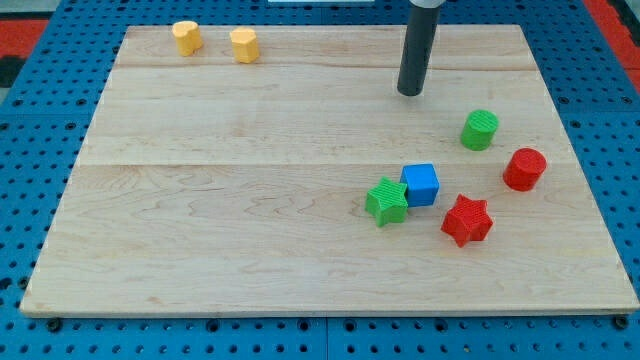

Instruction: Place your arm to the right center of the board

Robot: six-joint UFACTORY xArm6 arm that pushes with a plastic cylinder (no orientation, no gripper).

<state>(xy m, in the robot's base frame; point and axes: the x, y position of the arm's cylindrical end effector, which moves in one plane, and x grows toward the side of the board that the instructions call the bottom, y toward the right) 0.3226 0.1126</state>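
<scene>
My tip [410,92] rests on the wooden board [250,200] in its upper right part, touching no block. A green cylinder [480,130] stands to the tip's lower right. A red cylinder [524,169] stands further right, near the board's right edge. A blue cube [421,184] sits below the tip, with a green star block [387,201] touching its left side. A red star block [467,220] lies to the cube's lower right.
Two yellow blocks [186,37] [244,45] stand side by side near the board's top left edge. A blue pegboard table [30,130] surrounds the board.
</scene>
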